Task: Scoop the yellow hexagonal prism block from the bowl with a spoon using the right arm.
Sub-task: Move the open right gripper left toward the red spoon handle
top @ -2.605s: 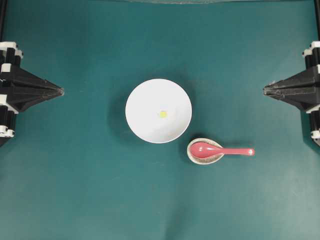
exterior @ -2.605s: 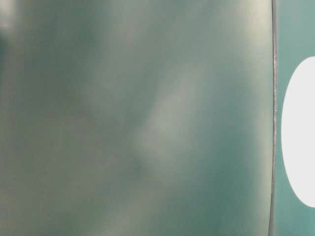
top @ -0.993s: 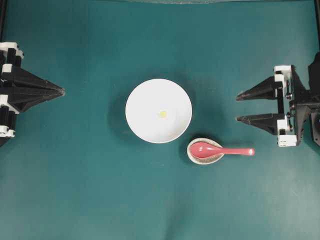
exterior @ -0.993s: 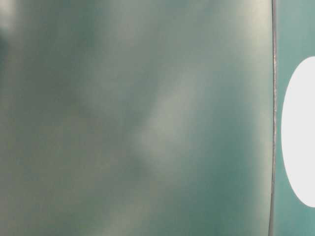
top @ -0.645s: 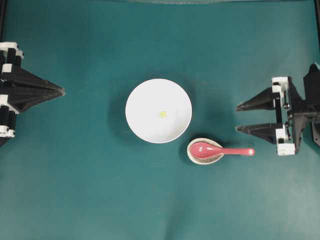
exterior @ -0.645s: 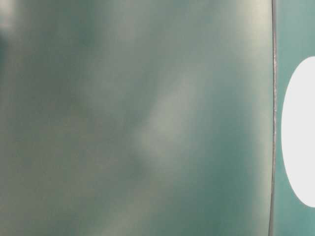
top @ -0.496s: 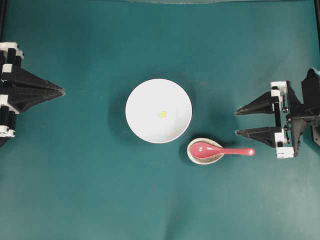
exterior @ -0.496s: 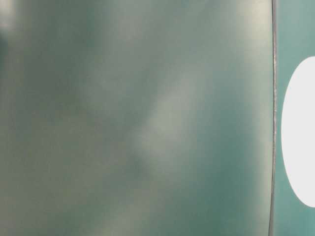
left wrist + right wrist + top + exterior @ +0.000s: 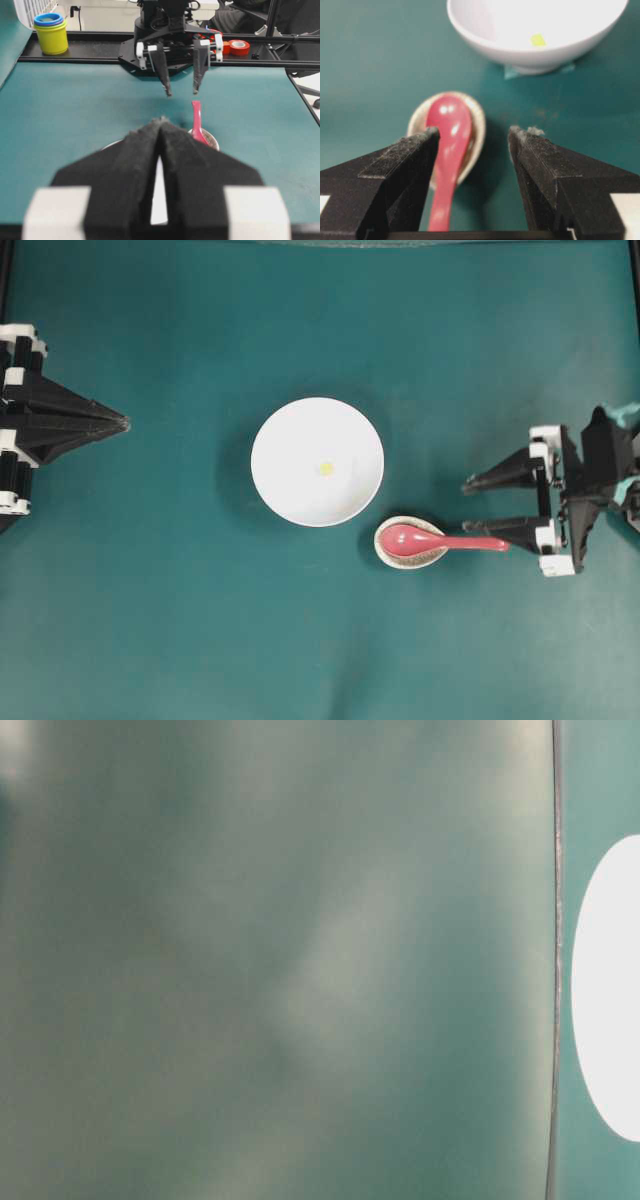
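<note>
Two jaws of the right gripper [image 9: 478, 504] spread, empty | one over the spoon [image 9: 440, 539] handle, not straddling it | yellow hexagonal prism block [image 9: 325, 468] in bowl [image 9: 290, 430] | risk: closing off-centre tips spoon from its speckled dish [image 9: 386, 552] | left gripper [image 9: 122, 423] clenched

A robot laboratory or test workshop is shown. A table [image 9: 180, 640] covered with a plain teal mat is seen, with black robot arms [image 9: 170, 30] mounted at its edges. Behind it, a black rail [image 9: 75, 47] is seen with a stack of coloured cups [image 9: 50, 32] and rolls of tape [image 9: 239, 47].
</note>
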